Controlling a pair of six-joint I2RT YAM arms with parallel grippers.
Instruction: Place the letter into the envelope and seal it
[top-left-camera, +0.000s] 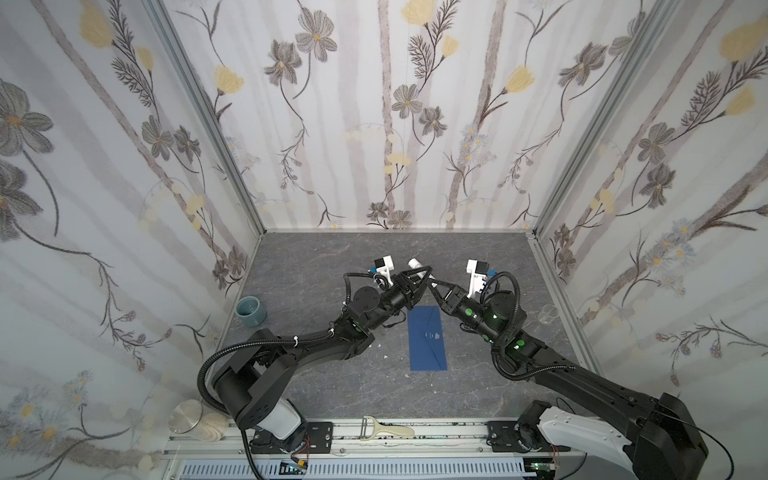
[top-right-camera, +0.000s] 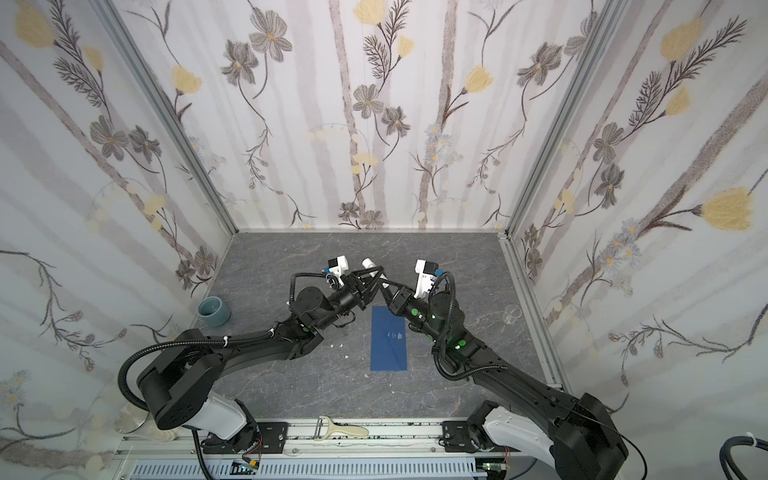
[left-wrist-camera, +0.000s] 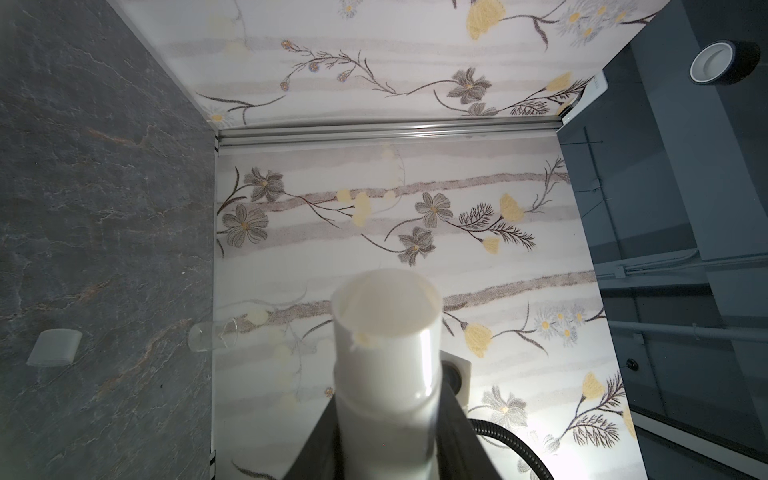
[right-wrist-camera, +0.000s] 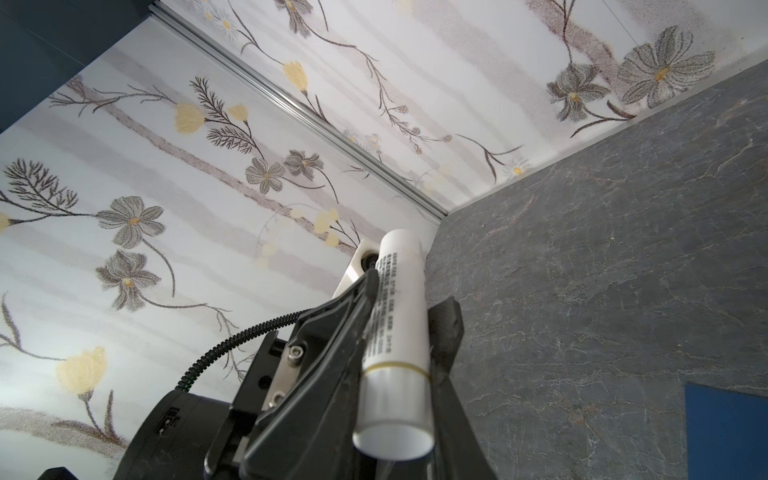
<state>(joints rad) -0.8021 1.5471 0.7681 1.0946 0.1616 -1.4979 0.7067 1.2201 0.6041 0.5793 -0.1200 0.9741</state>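
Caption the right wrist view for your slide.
Left gripper clamps white glue stick above grey table; navy envelope at frame edge.

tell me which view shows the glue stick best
Right wrist view: the glue stick shows nearly full length, with print and gold ring. The left wrist view shows it blurred and foreshortened. In both top views it is a tiny white tube.

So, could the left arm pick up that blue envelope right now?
Probably not yet: the envelope lies flat and uncovered nearby, but the left gripper is closed on the glue stick.
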